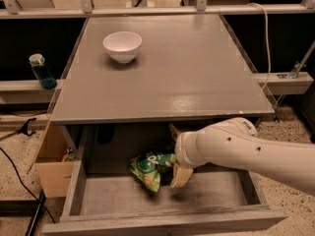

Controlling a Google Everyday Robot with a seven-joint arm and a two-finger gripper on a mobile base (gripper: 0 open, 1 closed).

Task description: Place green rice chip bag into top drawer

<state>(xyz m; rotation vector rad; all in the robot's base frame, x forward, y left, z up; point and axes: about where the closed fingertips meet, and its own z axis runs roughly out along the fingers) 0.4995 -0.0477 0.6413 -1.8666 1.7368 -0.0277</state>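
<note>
1. The drawer (98, 200) is standing open at the near edge.
2. The bag (146, 168) is sitting inside it, left of centre, just beside the gripper (173, 156), which is reaching in from the right; it is not gripping.
3. A bowl (122, 45) is sitting left of centre on the table (197, 73).

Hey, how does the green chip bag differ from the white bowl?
The green rice chip bag is crinkled and bright green; the white bowl is smooth and plain white. The bag is inside the open top drawer; the bowl stands upright on the tabletop. The pincer is in the drawer next to the bag, far from the bowl.
</note>
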